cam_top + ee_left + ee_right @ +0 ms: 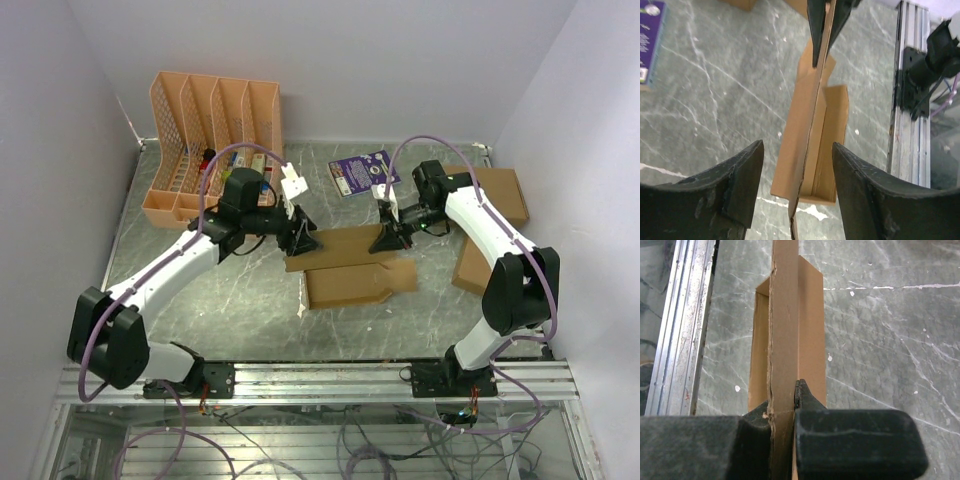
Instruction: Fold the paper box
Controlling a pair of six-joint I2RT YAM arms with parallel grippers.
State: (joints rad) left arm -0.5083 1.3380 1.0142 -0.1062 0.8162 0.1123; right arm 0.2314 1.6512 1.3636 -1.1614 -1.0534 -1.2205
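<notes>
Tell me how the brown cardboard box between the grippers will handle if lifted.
The thin brown creased cardboard box is probably light and hinges at its creases, so the free panels may sag. The right gripper pinches one upright panel edge-on; it looks stiff along that edge. With the left gripper open, it could swing.

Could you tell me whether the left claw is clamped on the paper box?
No: the left claw stands open, with clear gaps either side of the paper box edge between its fingers.

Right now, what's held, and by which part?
Right gripper clamps the paper box by one end of its upright panel; left gripper straddles the other end, open, holding nothing.
</notes>
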